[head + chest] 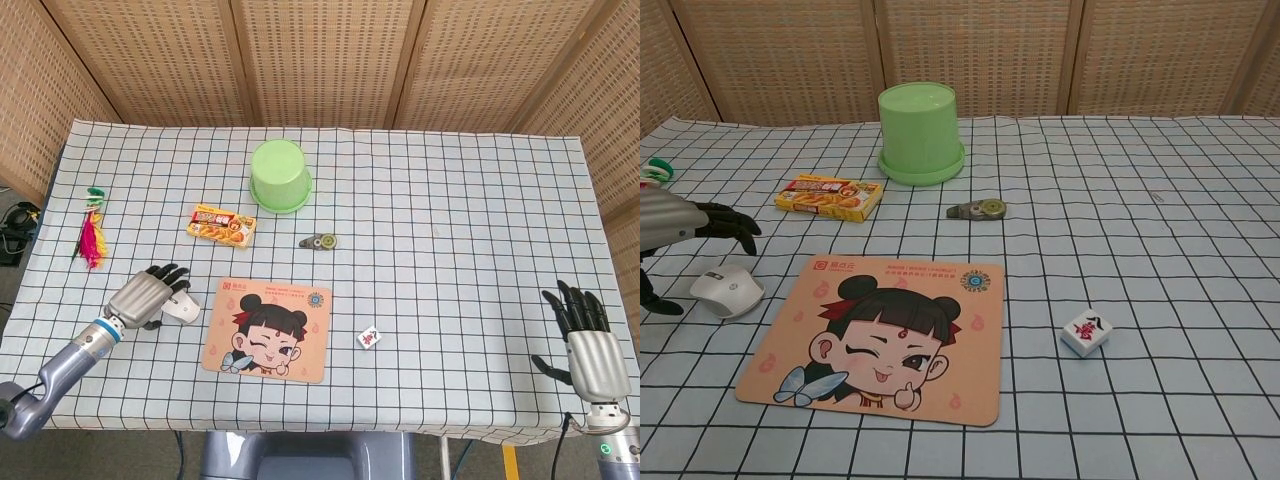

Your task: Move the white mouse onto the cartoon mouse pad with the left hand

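The white mouse [727, 290] lies on the checked cloth just left of the cartoon mouse pad [880, 338], and its right end peeks out beside my left hand [187, 311]. My left hand [146, 294] hovers over the mouse with its fingers spread, holding nothing. In the chest view that left hand [680, 228] hangs above and slightly behind the mouse, thumb [654, 296] down at the left. The mouse pad [268, 329] shows a winking girl. At the table's front right corner my right hand [587, 345] hovers open, palm down.
An upturned green cup [279, 175] stands at the back. A yellow snack box [221, 225] and a correction-tape roller [320, 242] lie behind the pad. A mahjong tile [369, 338] sits right of the pad. A feathered toy [91, 231] lies at the far left.
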`<state>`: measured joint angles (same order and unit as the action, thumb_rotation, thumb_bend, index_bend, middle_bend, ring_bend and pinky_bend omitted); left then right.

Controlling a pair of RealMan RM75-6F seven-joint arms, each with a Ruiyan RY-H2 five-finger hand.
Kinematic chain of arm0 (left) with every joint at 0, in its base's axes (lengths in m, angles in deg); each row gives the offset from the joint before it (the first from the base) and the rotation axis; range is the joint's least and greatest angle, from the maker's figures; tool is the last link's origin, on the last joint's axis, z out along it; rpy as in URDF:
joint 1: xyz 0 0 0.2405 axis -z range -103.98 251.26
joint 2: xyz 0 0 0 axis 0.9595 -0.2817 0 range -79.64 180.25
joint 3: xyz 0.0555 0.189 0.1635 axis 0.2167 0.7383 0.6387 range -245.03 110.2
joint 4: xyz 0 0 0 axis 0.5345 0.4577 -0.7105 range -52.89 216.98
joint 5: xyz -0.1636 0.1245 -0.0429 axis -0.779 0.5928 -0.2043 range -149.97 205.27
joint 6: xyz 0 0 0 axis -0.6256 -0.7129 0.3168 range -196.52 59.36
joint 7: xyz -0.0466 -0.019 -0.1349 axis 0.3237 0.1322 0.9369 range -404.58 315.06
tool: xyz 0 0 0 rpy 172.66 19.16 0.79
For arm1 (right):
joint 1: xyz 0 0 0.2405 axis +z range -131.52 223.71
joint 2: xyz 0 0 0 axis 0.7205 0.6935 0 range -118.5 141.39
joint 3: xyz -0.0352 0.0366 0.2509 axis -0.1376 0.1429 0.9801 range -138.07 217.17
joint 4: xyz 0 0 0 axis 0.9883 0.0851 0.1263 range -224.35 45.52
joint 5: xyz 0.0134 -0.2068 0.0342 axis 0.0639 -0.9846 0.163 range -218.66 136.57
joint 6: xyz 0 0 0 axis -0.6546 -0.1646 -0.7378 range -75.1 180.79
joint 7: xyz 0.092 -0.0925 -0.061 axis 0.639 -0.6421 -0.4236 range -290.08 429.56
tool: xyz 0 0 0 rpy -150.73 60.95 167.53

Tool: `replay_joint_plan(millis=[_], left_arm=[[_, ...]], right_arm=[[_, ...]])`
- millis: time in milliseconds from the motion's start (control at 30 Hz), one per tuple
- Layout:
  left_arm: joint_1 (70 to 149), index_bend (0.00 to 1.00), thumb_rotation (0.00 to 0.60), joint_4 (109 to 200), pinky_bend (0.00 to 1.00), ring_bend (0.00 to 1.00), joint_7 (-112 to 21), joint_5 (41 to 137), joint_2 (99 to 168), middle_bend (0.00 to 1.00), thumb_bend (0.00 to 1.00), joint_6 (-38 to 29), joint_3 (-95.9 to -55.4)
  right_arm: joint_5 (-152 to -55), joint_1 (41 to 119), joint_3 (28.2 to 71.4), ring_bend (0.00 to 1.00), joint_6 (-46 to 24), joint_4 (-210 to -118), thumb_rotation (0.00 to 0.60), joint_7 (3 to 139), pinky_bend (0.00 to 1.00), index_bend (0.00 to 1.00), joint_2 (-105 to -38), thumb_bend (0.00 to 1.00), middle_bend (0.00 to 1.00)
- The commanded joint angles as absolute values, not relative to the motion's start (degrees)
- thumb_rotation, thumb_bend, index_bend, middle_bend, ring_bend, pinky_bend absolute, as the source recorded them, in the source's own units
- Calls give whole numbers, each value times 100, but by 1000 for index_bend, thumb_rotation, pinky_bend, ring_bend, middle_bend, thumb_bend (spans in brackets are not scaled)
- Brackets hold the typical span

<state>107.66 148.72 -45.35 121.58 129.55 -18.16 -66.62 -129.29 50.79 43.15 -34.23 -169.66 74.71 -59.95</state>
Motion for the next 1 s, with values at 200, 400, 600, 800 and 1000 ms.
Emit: replay_joint_plan(millis=[200,400,600,800,1000], left_arm=[[10884,237,600,14790,238,96,-4701,12031,13135,100,173,-1927,-6598],[10909,299,600,14712,264,141,-4744,11956,13270,155,260,-1882,-6567],[10873,532,600,14583,389,313,-4810,11929,13423,359,466,-1725,-6542],[10854,596,600,14455,422,355,-4622,12208,13477,409,513,-1153,-6500],[11078,596,600,14379,422,355,-4660,12760,13341,409,513,-699,-6400]], right_arm=[[-12932,5070,4321,0,-3446,-16970,600,7541,0,133,-5973,75,0],[-12943,5064,4321,0,-3466,-16961,600,7555,0,133,-5976,76,0],[-12942,5057,4335,0,-3497,-16938,600,7585,0,134,-5985,75,0],[-12916,5064,4338,0,-3464,-16899,600,7595,0,136,-6006,75,0],[-12799,5078,4384,0,-3385,-16848,600,7641,0,136,-6009,76,0]])
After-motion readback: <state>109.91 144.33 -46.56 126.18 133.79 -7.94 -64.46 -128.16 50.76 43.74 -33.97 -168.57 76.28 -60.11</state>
